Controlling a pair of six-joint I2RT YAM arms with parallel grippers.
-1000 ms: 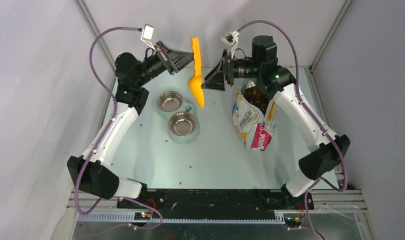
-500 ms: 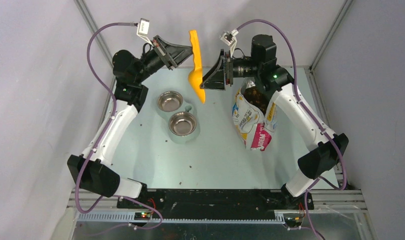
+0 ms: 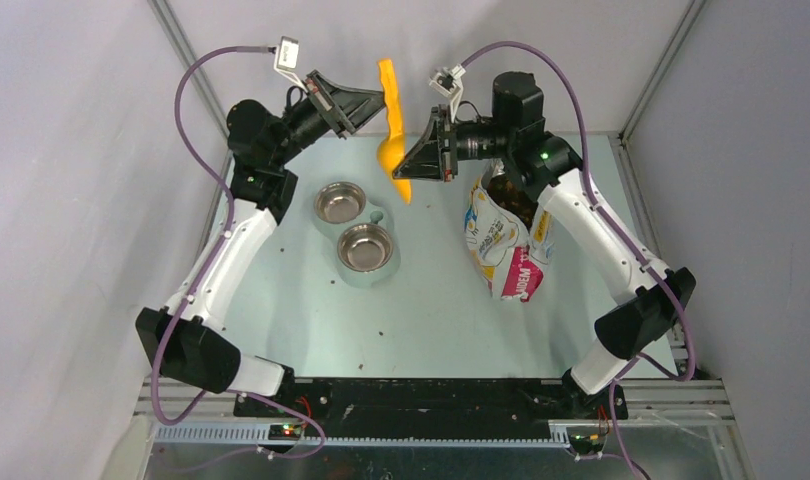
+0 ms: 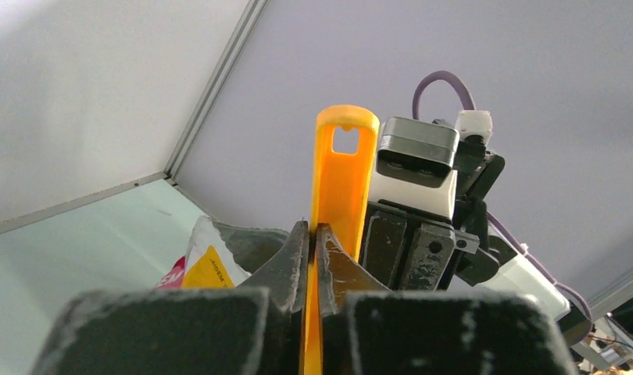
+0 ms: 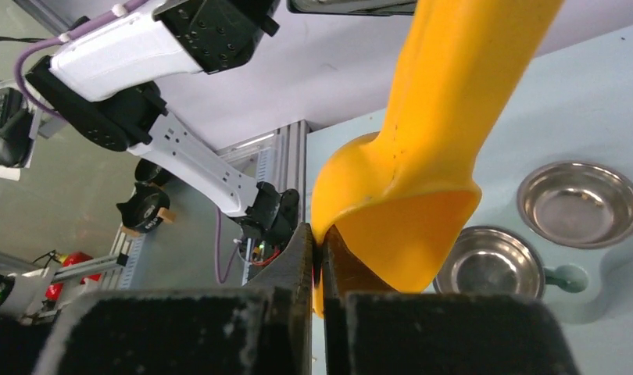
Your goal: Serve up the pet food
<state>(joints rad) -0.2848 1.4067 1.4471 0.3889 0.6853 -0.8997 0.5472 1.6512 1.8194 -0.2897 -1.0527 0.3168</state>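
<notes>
An orange scoop [image 3: 388, 100] hangs in the air above the table's far side, handle up. My left gripper [image 3: 374, 103] is shut on its flat handle [image 4: 341, 180], fingers pressed to both faces. The right gripper [image 3: 405, 170] is shut on the thin rim of the scoop's bowl [image 5: 407, 226]. The pet food [image 3: 508, 194] shows as a dark-brown mass in the open mouth of the printed bag [image 3: 501, 245], partly hidden under my right arm. No kibble is visible in the scoop.
Two steel bowls [image 3: 339, 203] [image 3: 365, 247] sit empty in a pale double feeder left of the bag; the right wrist view shows them [image 5: 579, 203] below the scoop. The bag's top [image 4: 196, 262] appears behind the left fingers. Grey walls close the far side.
My right gripper has moved left onto the scoop and shut on its bowl rim. The left gripper has lifted the handle a little and keeps hold of it.
</notes>
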